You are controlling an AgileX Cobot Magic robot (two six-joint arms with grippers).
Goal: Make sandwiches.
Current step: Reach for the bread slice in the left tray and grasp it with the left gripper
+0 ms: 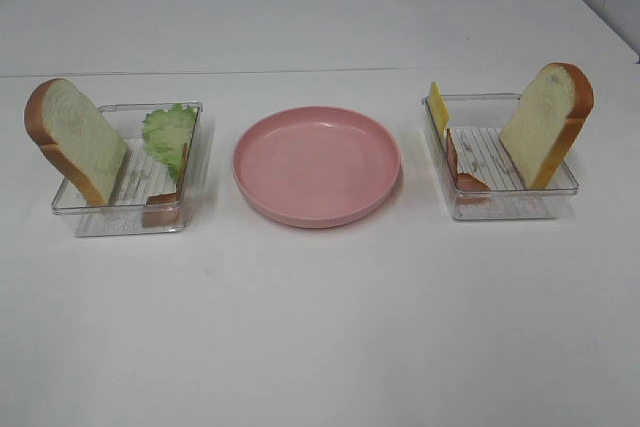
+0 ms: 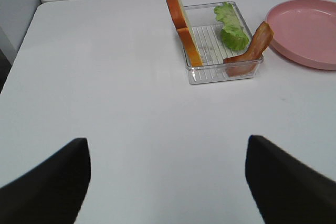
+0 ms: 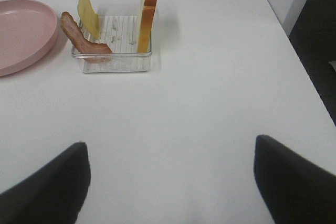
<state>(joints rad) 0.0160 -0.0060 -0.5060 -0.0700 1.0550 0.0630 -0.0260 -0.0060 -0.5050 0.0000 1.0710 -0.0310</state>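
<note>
Since nothing is stacked yet, the plate (image 1: 320, 162) lies bare at mid-counter (image 1: 320, 327), flanked by two trays so that each arm has its own supply. Toward the left edge, the left tray (image 1: 120, 222) holds left bread (image 1: 75, 137), lettuce (image 1: 168, 132) and left bacon (image 2: 257, 43). Toward the right edge, the right tray (image 1: 505, 209) holds right bread (image 1: 548, 122), cheese (image 1: 438, 107) and right bacon (image 1: 465, 172). Each piece leans on a tray wall, probably for easy pinching. The left gripper (image 2: 165, 145) and right gripper (image 3: 169, 142) hover well apart from the trays, spread wide, holding nothing.
</note>
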